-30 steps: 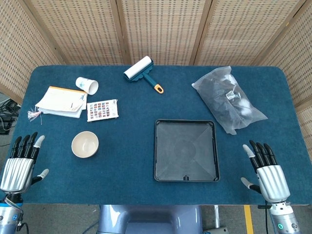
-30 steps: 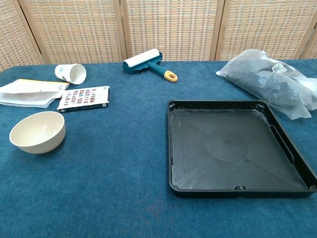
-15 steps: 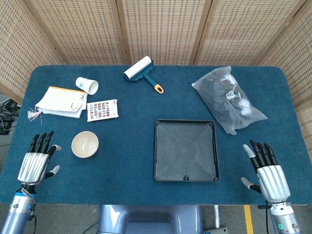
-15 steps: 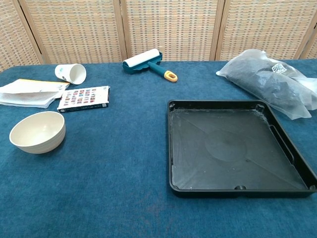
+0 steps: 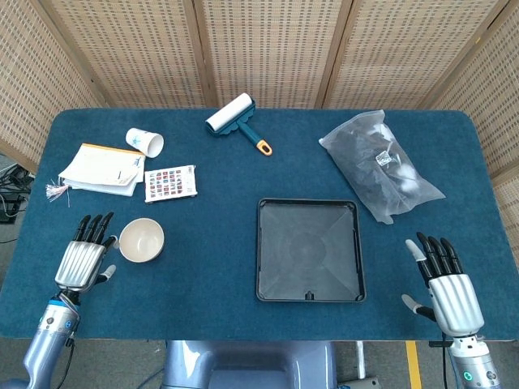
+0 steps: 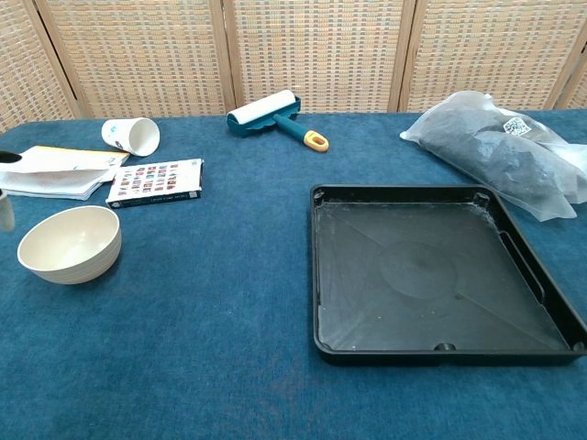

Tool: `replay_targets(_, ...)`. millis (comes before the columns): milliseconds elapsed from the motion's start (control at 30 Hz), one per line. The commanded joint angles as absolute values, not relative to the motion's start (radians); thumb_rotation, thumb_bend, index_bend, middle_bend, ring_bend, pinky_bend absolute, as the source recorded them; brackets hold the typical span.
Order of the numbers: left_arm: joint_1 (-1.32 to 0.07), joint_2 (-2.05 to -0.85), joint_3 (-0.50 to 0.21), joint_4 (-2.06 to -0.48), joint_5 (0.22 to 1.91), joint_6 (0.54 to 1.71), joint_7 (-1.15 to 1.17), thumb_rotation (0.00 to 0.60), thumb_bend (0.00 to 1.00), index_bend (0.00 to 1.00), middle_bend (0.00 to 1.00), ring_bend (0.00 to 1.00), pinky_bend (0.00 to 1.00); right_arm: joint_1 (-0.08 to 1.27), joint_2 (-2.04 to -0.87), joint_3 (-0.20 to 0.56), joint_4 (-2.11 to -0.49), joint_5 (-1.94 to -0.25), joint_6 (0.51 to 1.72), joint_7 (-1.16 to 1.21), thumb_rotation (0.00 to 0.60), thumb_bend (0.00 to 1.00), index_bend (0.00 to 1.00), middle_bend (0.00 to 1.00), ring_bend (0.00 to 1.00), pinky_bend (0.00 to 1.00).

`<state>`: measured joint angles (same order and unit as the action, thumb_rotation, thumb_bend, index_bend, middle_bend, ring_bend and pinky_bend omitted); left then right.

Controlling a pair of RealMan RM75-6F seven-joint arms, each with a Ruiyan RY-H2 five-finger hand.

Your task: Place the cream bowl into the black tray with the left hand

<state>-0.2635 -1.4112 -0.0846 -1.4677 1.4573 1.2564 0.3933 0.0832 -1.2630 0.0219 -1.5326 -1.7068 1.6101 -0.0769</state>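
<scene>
The cream bowl stands upright on the blue table, left of centre. My left hand hovers just to its left with fingers spread, holding nothing; only a fingertip shows at the chest view's left edge. The black tray lies to the right of the bowl with nothing in it. My right hand is open near the table's front right corner, away from both.
A paper cup, a stack of papers and a card packet lie behind the bowl. A lint roller is at the back centre. A plastic bag of dark items lies behind the tray.
My left hand has moved right and forward, from the table's left edge to just beside the bowl. The bowl, tray and right hand have stayed put.
</scene>
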Motion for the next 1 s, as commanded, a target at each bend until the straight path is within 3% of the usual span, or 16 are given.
replay_targets(33,-0.280,-1.426,-0.086,-1.457,1.445,1.232,0.402,0.600,0.25,0.45,0.00,0.00,0.00,0.083,-1.263,0.023,-1.532,-1.705,1.610,-0.074,0.600,0.16,0.01,0.00,0.00,0.00)
replay_targets(800,-0.350,-1.499,-0.091,-1.396,1.375,1.147,0.477,0.600,0.26,0.53,0.00,0.00,0.00,0.082,-1.260,0.029,-1.528,-1.702,1.618,-0.063,0.600,0.16,0.01,0.00,0.00,0.00)
replay_targets(1000,-0.362,-1.515,-0.092,-1.382,1.369,1.144,0.482,0.600,0.37,0.58,0.00,0.00,0.00,0.081,-1.260,0.028,-1.528,-1.702,1.620,-0.061,0.600,0.16,0.01,0.00,0.00,0.00)
